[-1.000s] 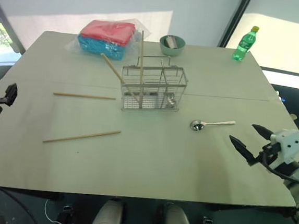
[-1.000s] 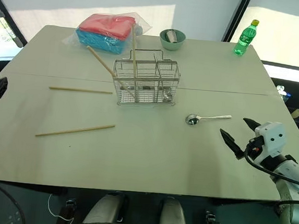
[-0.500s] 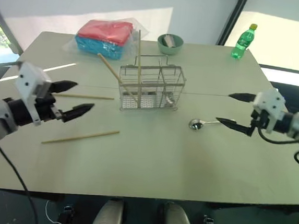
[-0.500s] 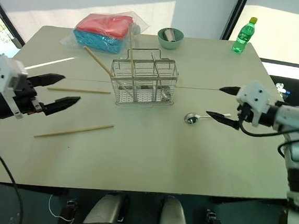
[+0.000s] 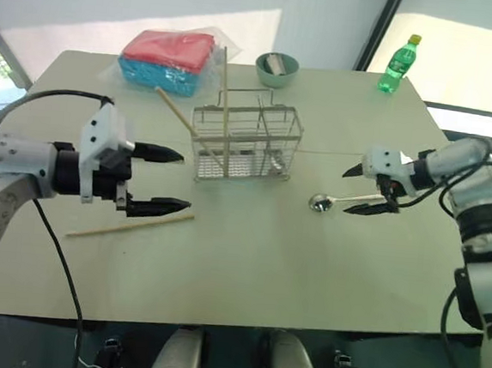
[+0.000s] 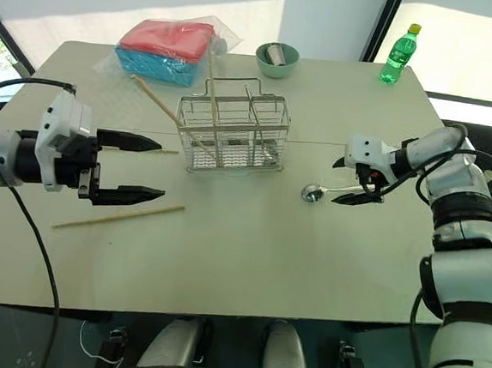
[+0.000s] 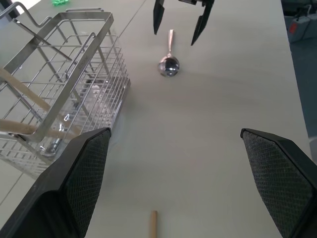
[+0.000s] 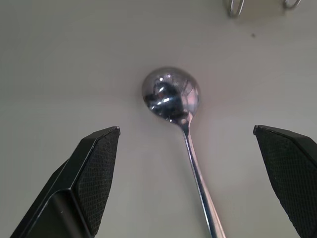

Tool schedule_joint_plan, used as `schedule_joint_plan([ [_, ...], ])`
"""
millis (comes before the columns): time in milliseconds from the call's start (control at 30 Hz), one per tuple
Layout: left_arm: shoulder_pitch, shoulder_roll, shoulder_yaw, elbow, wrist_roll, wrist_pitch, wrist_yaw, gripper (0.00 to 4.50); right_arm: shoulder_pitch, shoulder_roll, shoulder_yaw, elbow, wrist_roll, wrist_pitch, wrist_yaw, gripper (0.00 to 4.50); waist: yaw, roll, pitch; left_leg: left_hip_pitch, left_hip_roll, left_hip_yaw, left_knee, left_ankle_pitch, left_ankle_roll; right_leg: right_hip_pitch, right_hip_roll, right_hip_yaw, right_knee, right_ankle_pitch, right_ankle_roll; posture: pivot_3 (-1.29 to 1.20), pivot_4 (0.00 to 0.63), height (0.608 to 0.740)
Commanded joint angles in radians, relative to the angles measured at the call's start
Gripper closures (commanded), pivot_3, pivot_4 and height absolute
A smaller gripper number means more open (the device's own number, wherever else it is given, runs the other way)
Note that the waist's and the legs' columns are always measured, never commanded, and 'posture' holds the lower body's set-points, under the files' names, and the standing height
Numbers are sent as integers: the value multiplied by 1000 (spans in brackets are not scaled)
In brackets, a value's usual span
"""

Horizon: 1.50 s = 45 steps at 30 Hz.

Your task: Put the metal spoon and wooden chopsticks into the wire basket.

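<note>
Both arms have swung inward over the table [image 5: 248, 262]: the right gripper [image 5: 362, 190], fingers spread wide, now straddles the metal spoon [image 5: 335, 200] handle; the left gripper [image 5: 170, 179], equally wide and empty, hovers above a loose wooden chopstick [image 5: 130, 224]. Between them stands the wire basket [image 5: 248, 143], two chopsticks [image 5: 226, 96] leaning inside.

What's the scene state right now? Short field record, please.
spoon: metal spoon flat on table, right of wire basket
right gripper: open, straddling the spoon handle, not gripping
left gripper: open, empty, above the near chopstick
chopsticks: two in the basket, two loose on the table
background: green bowl, green bottle, bagged cloths
</note>
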Motion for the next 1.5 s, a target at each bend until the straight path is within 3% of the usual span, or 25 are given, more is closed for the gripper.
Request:
schedule_joint_plan([
  [33, -11, 12, 14, -35, -9, 8, 2, 73, -79, 30, 9, 94, -50, -7, -19, 0, -3, 0, 0, 0, 0, 0, 0, 0, 0, 0, 0, 0, 0, 0, 0, 0, 150, 667],
  [333, 15, 15, 39, -93, -42, 49, 13, 73, -140, 126, 31, 220, -149, 27, -118, 0, -1, 0, 1, 1, 0, -1, 0, 1, -2, 0, 1, 0, 1, 1, 1, 0, 150, 667],
  [567, -8, 21, 56, -104, -69, 79, 29, 73, -129, 133, 63, 251, -226, -16, -180, 0, -2, 0, 1, 1, -1, -1, 0, 1, -2, 0, 1, 0, 1, 1, 1, 0, 150, 667],
  [667, -17, 19, 63, -107, -82, 91, 41, 0, -128, 141, 48, 258, -224, -18, -197, 838, -3, 0, 1, 1, 0, -1, 0, 1, -2, 1, 1, 0, 1, 1, 1, 0, 150, 667],
  [900, -37, 17, 58, -107, -92, 98, 59, 0, -126, 148, 32, 259, -214, -25, -185, 4409, -4, 0, 1, 2, 0, -1, 0, 2, -3, 1, 1, 1, 2, 1, 1, 0, 150, 667],
  [1133, -65, 12, 41, -76, -82, 88, 56, 0, -124, 137, 5, 240, -195, -58, -180, 4472, -4, -1, 1, 3, 0, -1, 0, 2, -3, 2, 2, 1, 2, 1, 1, 0, 150, 667],
  [1300, -96, 2, 28, -44, -64, 69, 55, 0, -150, 114, -96, 173, -80, -77, -105, 4472, -4, -1, 1, 3, 0, -1, 0, 2, -3, 2, 2, 1, 3, 1, 1, 0, 150, 667],
  [1367, -109, 2, 34, -22, -55, 62, 57, 0, -142, 100, -178, 56, 36, -27, -26, 4472, -4, 0, 2, 3, 0, -1, 0, 2, -3, 2, 2, 1, 2, 1, 1, 0, 150, 667],
  [1500, -124, 2, 63, 24, -47, 49, 62, 0, 4, 15, -322, -432, 291, 293, 93, 4472, 7, 1, 2, 2, 0, -3, 0, 2, -4, 2, 1, 0, 3, 1, 2, 0, 150, 667],
])
